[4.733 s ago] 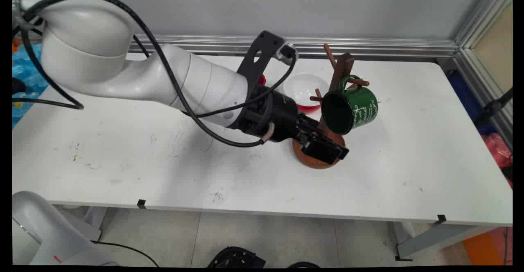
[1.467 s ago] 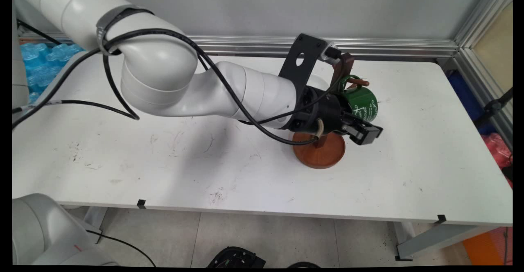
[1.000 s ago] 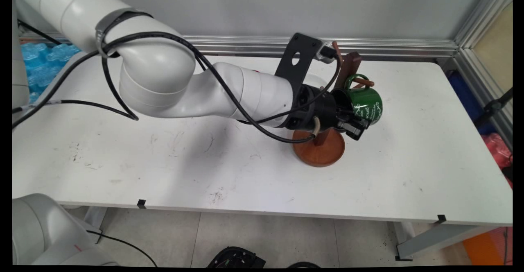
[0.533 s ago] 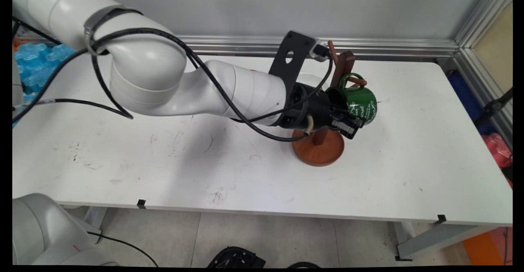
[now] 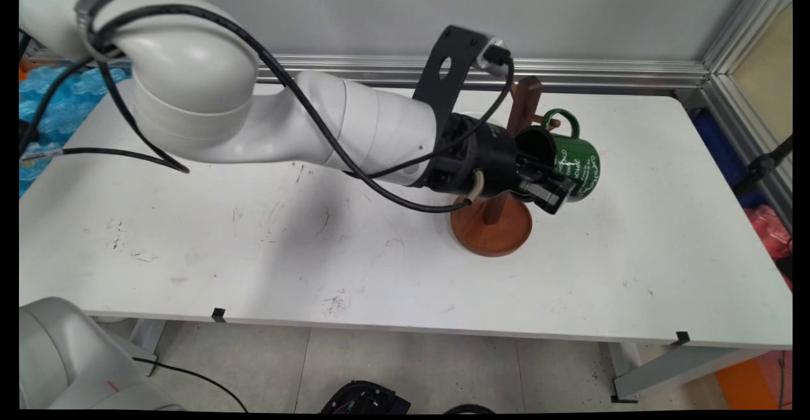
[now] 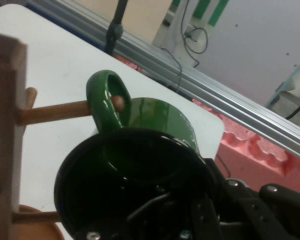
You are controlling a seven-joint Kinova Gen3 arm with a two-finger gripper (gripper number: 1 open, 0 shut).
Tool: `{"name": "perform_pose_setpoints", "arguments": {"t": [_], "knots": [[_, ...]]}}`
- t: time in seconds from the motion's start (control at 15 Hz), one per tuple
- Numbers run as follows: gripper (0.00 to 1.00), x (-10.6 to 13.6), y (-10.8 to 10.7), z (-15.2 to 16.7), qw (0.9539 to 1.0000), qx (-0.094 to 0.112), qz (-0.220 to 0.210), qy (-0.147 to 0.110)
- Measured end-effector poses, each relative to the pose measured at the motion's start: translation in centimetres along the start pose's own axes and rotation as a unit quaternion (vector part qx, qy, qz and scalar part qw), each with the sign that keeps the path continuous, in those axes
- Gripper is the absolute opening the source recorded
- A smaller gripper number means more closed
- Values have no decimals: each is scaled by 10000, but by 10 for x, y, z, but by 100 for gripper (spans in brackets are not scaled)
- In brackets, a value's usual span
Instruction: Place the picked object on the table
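A dark green mug (image 5: 577, 162) with white lettering lies on its side in the air beside a wooden mug tree (image 5: 523, 100). My gripper (image 5: 548, 188) is shut on the mug's rim, one finger inside the mouth and one outside. The tree's round base (image 5: 492, 229) sits on the table just below the gripper. In the hand view the mug's black mouth (image 6: 135, 185) fills the lower middle. Its handle (image 6: 103, 99) loops around the very tip of a wooden peg (image 6: 55, 111), which sticks out from the tree's post (image 6: 5, 125). The gripper (image 6: 205, 202) shows dark at the bottom.
An aluminium rail (image 5: 601, 73) runs along the table's far edge and down its right side. Blue packaging (image 5: 38, 100) lies beyond the table's left end. The white table (image 5: 633, 249) stretches to the right and front of the mug tree.
The gripper moved to the mug and shut on its rim. In the last half second it carried the mug right and slightly up, the handle sliding toward the peg's tip.
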Motion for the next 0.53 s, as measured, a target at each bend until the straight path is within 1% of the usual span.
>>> {"name": "perform_pose_setpoints", "arguments": {"t": [0.53], "knots": [[0,5,16,-20,9995,-318,45,-74]]}}
